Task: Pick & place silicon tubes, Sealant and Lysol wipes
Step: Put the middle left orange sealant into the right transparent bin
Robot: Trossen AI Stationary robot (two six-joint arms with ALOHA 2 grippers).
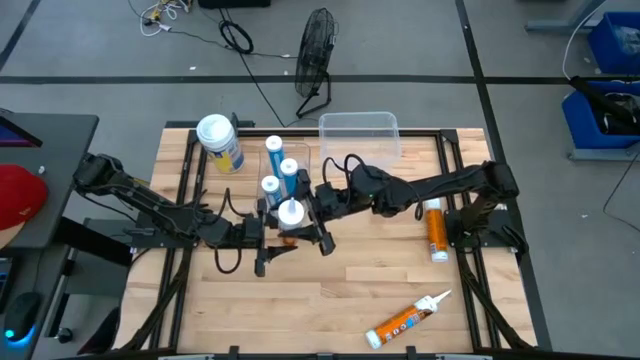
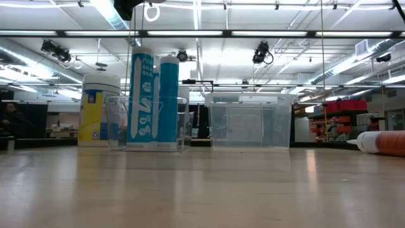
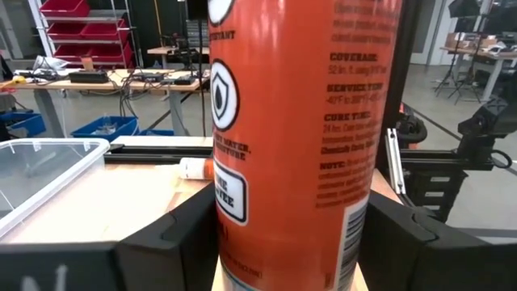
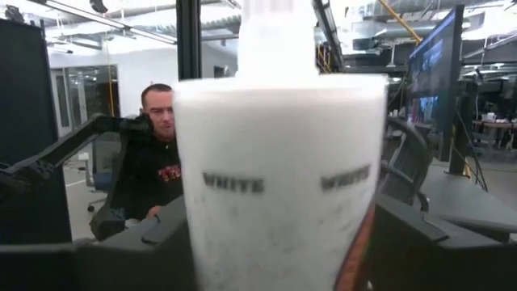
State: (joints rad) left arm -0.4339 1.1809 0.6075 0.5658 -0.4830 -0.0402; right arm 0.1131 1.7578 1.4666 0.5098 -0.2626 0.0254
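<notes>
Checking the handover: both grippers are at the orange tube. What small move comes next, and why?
Probably the right gripper should let go and back off: the left gripper clamps the orange tube around its body, while the right one sits at its white cap end.

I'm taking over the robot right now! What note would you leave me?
Left gripper: jaws shut on an upright orange sealant tube, mid-table.
Right gripper: at the same tube's white-capped top.
Done: three blue tubes stand in the small clear bin.
Left: the held tube, one orange tube at the right, another at the front, both lying on the table, and the Lysol wipes standing beside the small bin.
</notes>
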